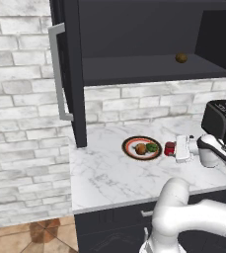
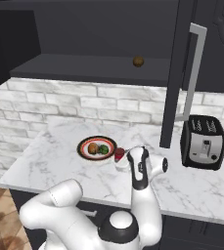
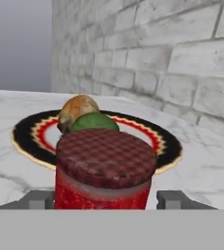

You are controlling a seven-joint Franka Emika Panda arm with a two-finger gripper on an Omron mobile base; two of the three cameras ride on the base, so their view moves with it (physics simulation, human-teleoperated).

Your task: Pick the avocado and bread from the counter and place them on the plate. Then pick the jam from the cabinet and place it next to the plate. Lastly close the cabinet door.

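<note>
Left base view: my gripper (image 1: 175,148) sits low at the jam (image 1: 169,148), just right of the plate (image 1: 130,151); bare surface (image 1: 104,173) toward the front edge.
Right base view: cabinet door (image 2: 174,73) open; brown ball (image 2: 138,61) on the shelf; toaster (image 2: 203,141) well apart.
Hand view: fingertips (image 3: 174,199) stand off both jam sides, gripper partly open, not clamping; bread (image 3: 77,110) and avocado (image 3: 95,122) on the plate.

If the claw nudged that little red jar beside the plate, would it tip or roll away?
Probably neither. The jam stands upright on its flat base on the counter, squat rather than tall, so it would likely slide. On its side, its round wall could roll. It looks rigid, perhaps breakable.
</note>
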